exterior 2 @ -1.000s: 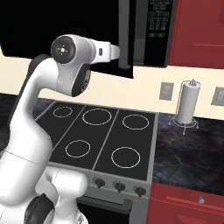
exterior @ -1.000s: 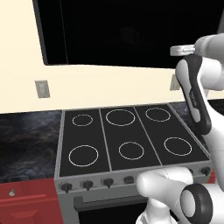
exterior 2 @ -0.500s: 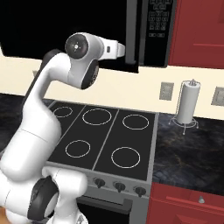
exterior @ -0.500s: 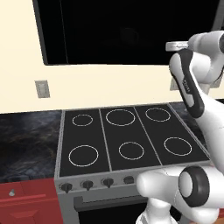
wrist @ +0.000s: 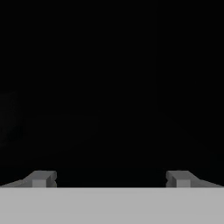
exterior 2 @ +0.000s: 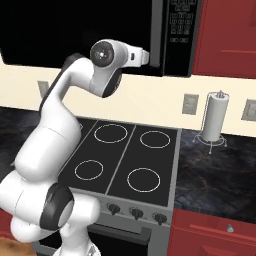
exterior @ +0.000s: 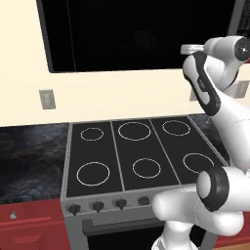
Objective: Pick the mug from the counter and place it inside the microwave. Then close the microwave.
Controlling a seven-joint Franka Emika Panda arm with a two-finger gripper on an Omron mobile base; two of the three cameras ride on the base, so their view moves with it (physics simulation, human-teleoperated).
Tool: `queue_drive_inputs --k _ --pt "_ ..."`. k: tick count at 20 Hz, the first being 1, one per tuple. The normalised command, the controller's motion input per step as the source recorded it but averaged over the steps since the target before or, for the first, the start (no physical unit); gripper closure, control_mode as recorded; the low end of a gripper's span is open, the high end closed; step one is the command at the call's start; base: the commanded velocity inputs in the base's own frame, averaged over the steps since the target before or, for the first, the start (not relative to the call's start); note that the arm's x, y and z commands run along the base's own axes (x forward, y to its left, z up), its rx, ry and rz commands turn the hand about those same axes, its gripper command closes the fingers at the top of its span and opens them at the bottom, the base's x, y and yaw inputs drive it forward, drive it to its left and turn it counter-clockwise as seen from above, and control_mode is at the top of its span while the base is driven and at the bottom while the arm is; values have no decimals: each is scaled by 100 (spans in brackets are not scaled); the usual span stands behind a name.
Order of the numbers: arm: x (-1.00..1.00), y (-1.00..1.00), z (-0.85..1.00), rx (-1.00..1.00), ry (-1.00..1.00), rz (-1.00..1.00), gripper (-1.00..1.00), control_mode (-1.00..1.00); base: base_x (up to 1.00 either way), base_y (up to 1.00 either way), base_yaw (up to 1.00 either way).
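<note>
- Left base view, far left: a pale wall outlet (exterior: 47, 99) sits on the cream wall above the counter (exterior: 29, 161), a black marbled worktop with faint veins.
- Under that stretch of worktop, a red drawer (exterior: 29, 227) with a small silver knob (exterior: 13, 214).
- Middle: the black stovetop (exterior: 136, 156) with six white rings, and a row of dark knobs (exterior: 97, 206) along its grey front edge.
- Above it hangs the microwave (exterior: 136, 34), a big glossy black front that spans most of the top of the view.
- Right: the white arm (exterior: 215, 97) rises and bends up toward the microwave's right end; its wrist reaches the dark face near the lower corner.
- Right base view, left to right: the arm's wrist joint (exterior 2: 106, 54) lies in front of the microwave; the long grey door handle (exterior 2: 157, 32) and the button panel (exterior 2: 180, 25) stand just to its right.
- Further right, a red upper cabinet (exterior 2: 225, 35), two wall outlets, and a white paper towel roll (exterior 2: 215, 120) upright on a wire stand on the counter.
- Hand view: the gripper (wrist: 111, 178) faces plain darkness, likely the microwave's black surface or its inside, though which is hard to say.
- Its two grey fingertips (wrist: 41, 178) stand wide apart, with nothing between them.
</note>
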Motion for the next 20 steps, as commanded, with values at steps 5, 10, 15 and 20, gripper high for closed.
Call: queue_drive_inputs --k 5,10,15,20 --pt "52 -10 -31 0 0 0 -100 -100 0 0 0" --pt "56 -3 -7 0 0 0 -100 -100 0 0 0" --pt "53 -3 0 0 3 0 -100 -100 0 0 0" --pt "29 -2 0 0 2 0 -100 -100 0 0 0"
